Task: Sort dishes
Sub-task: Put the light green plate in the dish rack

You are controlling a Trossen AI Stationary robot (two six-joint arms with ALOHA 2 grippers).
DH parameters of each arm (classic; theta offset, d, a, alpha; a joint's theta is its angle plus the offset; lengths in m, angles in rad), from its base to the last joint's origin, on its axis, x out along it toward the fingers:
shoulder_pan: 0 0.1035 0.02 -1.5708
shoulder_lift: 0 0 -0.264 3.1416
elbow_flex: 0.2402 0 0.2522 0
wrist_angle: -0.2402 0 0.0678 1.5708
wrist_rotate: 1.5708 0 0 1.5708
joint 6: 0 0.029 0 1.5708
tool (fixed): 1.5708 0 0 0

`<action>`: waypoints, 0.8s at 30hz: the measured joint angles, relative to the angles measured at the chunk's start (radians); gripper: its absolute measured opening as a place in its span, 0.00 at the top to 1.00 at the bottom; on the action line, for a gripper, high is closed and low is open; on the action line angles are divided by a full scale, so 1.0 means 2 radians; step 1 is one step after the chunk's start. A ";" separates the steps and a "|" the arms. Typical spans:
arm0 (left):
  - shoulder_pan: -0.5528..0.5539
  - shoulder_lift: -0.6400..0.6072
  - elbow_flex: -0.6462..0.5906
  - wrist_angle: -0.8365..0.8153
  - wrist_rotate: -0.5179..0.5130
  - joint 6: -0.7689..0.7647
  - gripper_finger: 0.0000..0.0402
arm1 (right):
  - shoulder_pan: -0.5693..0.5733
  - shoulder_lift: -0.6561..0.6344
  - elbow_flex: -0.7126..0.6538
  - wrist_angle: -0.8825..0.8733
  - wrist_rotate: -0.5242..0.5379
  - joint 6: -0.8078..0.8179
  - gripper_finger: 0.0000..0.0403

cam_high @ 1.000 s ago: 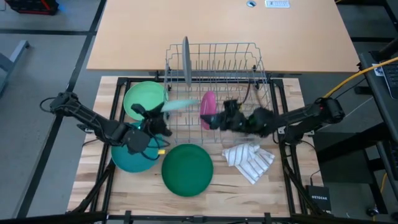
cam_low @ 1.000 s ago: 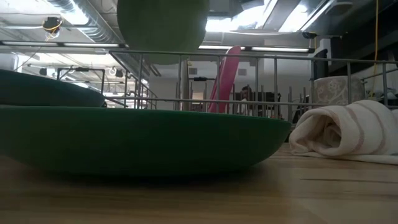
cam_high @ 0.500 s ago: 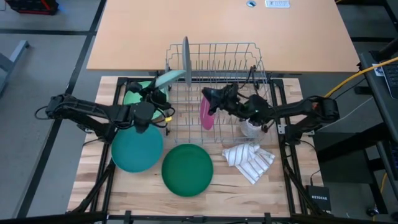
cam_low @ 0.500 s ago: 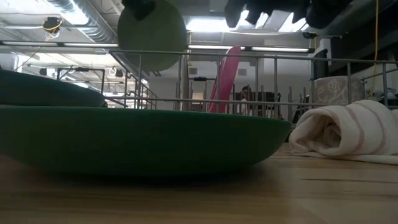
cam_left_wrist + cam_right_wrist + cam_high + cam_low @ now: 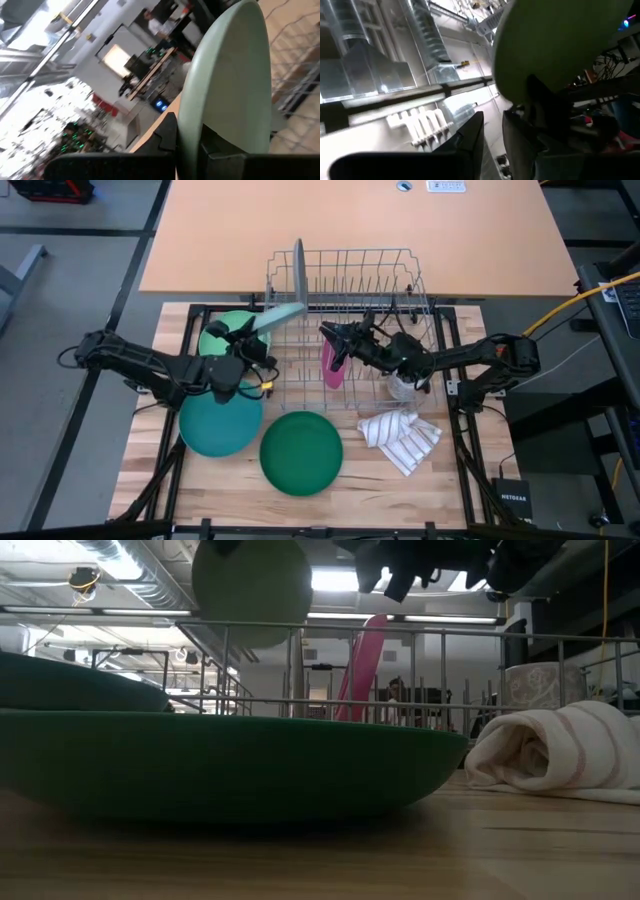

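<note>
Plates are going into the wire rack point(image 5: 345, 290): the left gripper point(image 5: 250, 345), jaws pinching a pale green plate point(image 5: 276, 317) by its rim, is holding it over the rack's left edge. It should be passing the plate to the right gripper before letting go. Right gripper point(image 5: 335, 338) is hovering by the pink plate point(image 5: 333, 360); its jaws are part open.

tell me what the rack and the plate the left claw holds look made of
Rack: looks like bare metal wire, thin grey rods in a grid. Pale green plate in the left claw: probably plastic, judging by its smooth, matte, evenly coloured face.
</note>
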 joint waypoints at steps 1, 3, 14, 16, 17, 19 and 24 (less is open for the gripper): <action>-0.006 0.000 0.000 0.000 0.004 -0.003 0.99 | 0.000 0.000 0.000 -0.002 0.004 0.004 0.81; -0.017 0.000 0.000 0.000 0.009 -0.006 0.99 | 0.000 0.000 0.000 -0.002 0.007 0.013 0.81; -0.044 0.000 0.000 0.000 0.049 -0.004 0.99 | 0.012 0.000 0.000 -0.002 -0.002 0.027 0.81; -0.045 0.000 0.000 0.000 0.049 -0.002 0.99 | 0.021 0.000 0.000 -0.002 -0.002 0.030 0.81; -0.045 0.000 0.000 0.000 0.050 -0.002 0.99 | 0.023 0.000 0.000 -0.002 -0.002 0.030 0.81; -0.045 0.000 0.000 0.000 0.049 -0.001 0.99 | 0.029 0.000 0.000 -0.002 -0.002 0.030 0.81; -0.045 0.000 0.000 0.000 0.049 0.007 0.99 | 0.041 0.000 0.000 -0.006 -0.001 0.031 0.81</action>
